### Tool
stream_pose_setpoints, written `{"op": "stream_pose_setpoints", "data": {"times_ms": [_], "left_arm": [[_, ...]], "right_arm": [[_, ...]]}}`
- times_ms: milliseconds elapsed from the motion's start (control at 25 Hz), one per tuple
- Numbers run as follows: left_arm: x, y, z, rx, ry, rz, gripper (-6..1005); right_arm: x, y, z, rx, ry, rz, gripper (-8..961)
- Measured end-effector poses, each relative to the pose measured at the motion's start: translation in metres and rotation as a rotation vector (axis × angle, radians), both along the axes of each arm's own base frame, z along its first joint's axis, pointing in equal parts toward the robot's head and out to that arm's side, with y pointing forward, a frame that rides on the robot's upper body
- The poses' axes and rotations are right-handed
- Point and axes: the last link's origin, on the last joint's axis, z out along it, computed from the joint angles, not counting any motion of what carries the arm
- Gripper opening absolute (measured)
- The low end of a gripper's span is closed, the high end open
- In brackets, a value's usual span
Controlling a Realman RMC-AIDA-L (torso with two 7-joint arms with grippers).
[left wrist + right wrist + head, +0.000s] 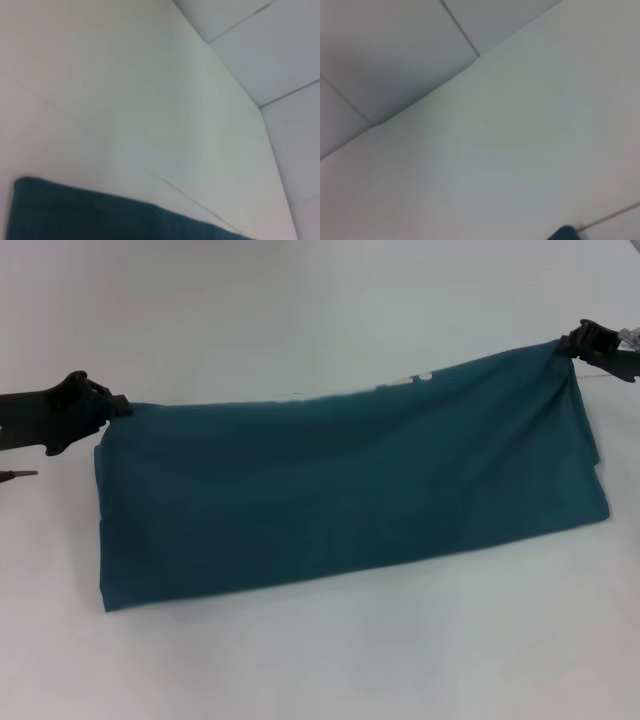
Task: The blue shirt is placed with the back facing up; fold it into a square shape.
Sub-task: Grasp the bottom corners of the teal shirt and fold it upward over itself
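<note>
Pinching the blue shirt (340,495) at opposite top corners, left hand (112,408) and right hand (566,343).

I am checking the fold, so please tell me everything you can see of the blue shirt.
The blue shirt is plain dark teal cloth, looking like soft cotton, doubled into a long band on the white table. A little white lettering shows at its far edge. The left end effector pinches its far left corner, the right end effector its far right corner.

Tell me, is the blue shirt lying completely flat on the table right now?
No, in the head view the left claw and right claw each hold up a top corner of the blue shirt.
</note>
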Motion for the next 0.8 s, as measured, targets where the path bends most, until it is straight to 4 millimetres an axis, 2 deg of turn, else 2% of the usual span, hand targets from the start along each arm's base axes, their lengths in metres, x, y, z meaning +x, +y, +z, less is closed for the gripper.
{"op": "stream_pose_setpoints", "data": {"times_ms": [320, 520, 800], "left_arm": [[0.001, 0.009, -0.009, 0.047, 0.049, 0.021, 108], [0.002, 0.011, -0.014, 0.049, 0.062, 0.024, 115], [-0.002, 0.011, -0.013, 0.077, 0.067, 0.041, 126]], "right_arm": [[-0.008, 0.014, -0.018, 0.063, -0.091, -0.022, 32], [-0.026, 0.022, -0.032, 0.046, -0.147, 0.024, 32], [-0.037, 0.027, -0.034, 0.041, -0.162, 0.050, 32]]}}
